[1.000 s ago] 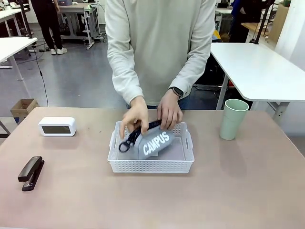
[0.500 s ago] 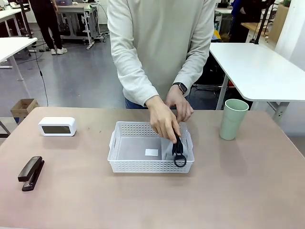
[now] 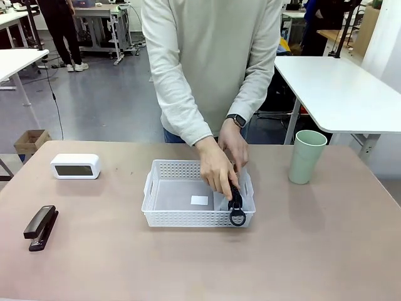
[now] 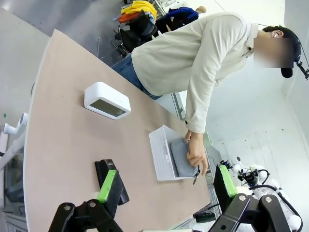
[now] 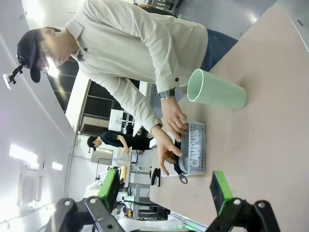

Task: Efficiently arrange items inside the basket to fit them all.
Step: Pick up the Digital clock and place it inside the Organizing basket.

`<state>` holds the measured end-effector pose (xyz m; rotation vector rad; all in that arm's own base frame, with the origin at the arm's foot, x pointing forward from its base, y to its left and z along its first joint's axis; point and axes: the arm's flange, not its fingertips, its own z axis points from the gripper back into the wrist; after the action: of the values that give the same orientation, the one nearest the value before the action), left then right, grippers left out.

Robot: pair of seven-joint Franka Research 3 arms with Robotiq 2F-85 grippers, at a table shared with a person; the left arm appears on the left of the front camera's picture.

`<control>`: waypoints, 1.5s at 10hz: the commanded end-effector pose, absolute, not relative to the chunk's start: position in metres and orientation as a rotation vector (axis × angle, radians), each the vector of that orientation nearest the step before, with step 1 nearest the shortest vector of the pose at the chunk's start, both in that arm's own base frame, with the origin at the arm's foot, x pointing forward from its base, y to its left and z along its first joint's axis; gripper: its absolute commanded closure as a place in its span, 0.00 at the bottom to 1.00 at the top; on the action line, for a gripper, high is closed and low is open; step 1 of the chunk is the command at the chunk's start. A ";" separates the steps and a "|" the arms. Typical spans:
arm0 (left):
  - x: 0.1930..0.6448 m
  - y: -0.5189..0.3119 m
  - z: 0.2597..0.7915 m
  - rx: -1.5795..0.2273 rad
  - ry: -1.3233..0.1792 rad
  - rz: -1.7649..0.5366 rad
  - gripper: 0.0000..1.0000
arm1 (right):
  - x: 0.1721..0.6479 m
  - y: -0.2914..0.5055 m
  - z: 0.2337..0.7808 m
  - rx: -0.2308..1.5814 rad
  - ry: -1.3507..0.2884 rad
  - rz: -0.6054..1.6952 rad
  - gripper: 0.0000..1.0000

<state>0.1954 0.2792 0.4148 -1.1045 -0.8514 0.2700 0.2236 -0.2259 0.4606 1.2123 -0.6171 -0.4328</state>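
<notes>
A: Pressing down, the person's hands [image 3: 218, 169] tuck the pouch [image 4: 182, 158] into the basket's [image 3: 188, 219] right end.
B: It lies lengthwise along that short wall, one end toward the person, strap [image 3: 236, 212] looped over the near rim.
A: Grippers?
B: Both gape wide, left gripper [image 4: 166, 182] and right gripper [image 5: 164, 189], holding nothing, well back from the basket.

Black left gripper [image 4: 166, 170], green pads [image 4: 107, 186]
</notes>
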 end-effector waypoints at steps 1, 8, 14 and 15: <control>0.196 0.279 0.415 -1.105 -0.854 0.269 0.00 | 0.225 -0.228 0.462 1.222 -0.647 -0.407 0.00; 0.404 0.110 0.515 -0.734 -0.311 -0.473 0.00 | 0.225 -0.228 0.462 1.222 -0.647 -0.407 0.00; 0.457 0.054 0.507 -0.575 -0.291 -0.339 0.00 | 0.225 -0.228 0.462 1.222 -0.647 -0.407 0.00; 0.474 0.052 0.489 -0.473 -0.211 -0.248 0.00 | 0.225 -0.228 0.462 1.222 -0.647 -0.407 0.00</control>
<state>0.4574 0.0571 0.5010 -0.5595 -0.2703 -0.3256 0.2229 -0.2258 0.4606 1.2113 -0.6138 -0.4313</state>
